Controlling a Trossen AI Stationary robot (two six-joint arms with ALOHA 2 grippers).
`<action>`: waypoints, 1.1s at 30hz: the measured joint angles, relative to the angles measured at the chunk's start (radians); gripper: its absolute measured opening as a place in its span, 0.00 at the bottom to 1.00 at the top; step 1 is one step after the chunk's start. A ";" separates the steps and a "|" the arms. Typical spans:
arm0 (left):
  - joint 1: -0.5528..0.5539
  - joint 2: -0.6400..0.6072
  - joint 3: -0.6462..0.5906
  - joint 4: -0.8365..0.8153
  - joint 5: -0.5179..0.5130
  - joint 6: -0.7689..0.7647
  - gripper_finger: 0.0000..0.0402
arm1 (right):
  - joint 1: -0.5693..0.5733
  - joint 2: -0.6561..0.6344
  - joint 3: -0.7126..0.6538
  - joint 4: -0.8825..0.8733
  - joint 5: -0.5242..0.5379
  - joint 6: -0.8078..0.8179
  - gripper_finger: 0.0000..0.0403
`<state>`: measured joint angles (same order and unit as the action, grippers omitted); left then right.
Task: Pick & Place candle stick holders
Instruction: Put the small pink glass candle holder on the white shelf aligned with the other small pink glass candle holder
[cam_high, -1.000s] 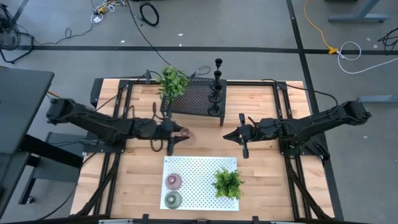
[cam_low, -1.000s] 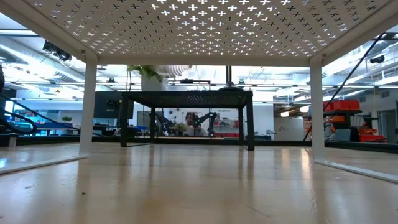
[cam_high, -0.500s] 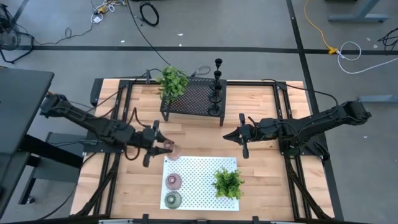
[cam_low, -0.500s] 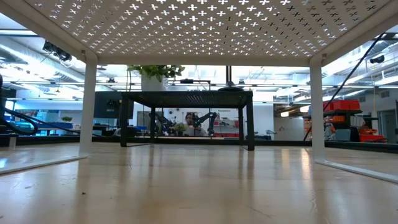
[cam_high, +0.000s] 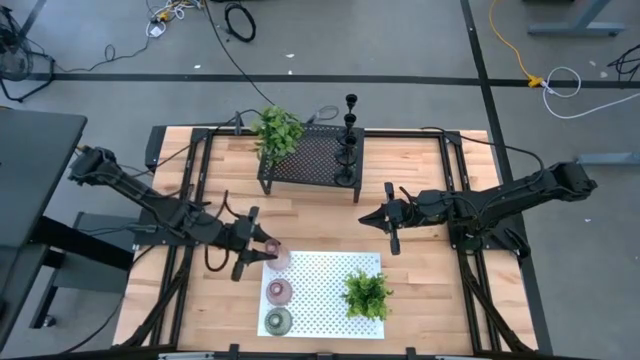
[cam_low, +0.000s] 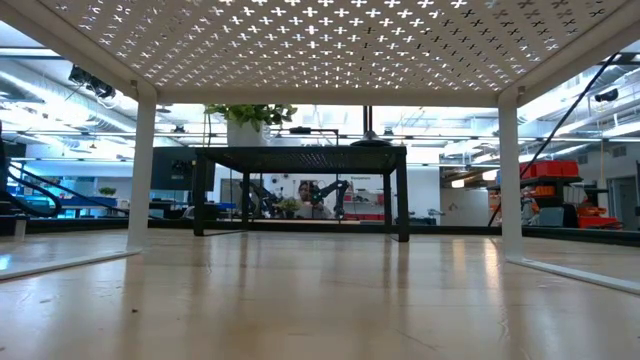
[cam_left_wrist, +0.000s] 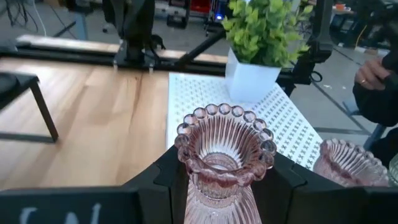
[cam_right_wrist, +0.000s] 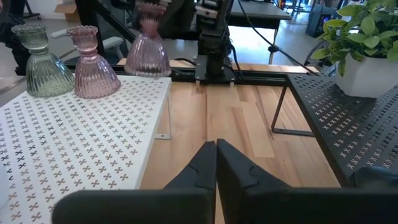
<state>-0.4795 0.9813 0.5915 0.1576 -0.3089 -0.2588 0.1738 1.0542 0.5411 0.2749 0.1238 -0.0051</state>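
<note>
My left gripper (cam_high: 265, 253) is shut on a pink ribbed glass holder (cam_high: 277, 258) over the far left corner of the white perforated rack (cam_high: 330, 268). The holder also shows in the left wrist view (cam_left_wrist: 222, 149). A second pink holder (cam_high: 279, 291) and an olive-green one (cam_high: 277, 321) stand on their bases on the rack's left side. Slim black holders (cam_high: 348, 140) stand on the black mesh rack (cam_high: 310, 158). My right gripper (cam_high: 388, 222) is shut and empty, over the table's middle right. My left gripper pinches the pink holder's neck (cam_left_wrist: 214, 180), just below its beaded rim, between its two fingers (cam_left_wrist: 166, 177). The fingers come level from the table's left side. The holder stays upright. I cannot tell whether its base touches the white rack.
A leafy plant in a white pot (cam_high: 367, 294) stands on the white rack's right side. Another plant (cam_high: 277, 130) stands on the black mesh rack's left corner. A person's hand (cam_left_wrist: 373, 74) shows beyond the table in the left wrist view.
My left gripper has carried the pink holder from the table's middle toward the near edge and a little left, to the white rack's far left corner. The holder has stayed upright in the hold.
</note>
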 joint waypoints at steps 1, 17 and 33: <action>-0.003 0.008 0.000 0.000 -0.003 -0.010 0.34 | 0.000 0.000 0.000 0.000 0.000 0.000 0.02; -0.010 0.081 0.000 0.030 0.012 -0.097 0.35 | 0.000 0.000 0.000 0.000 0.000 0.000 0.02; -0.009 0.084 0.000 0.059 0.025 -0.096 0.36 | 0.000 0.000 0.000 0.000 0.000 -0.003 0.02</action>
<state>-0.4889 1.0649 0.5915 0.2169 -0.2836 -0.3553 0.1738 1.0542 0.5411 0.2749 0.1234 -0.0086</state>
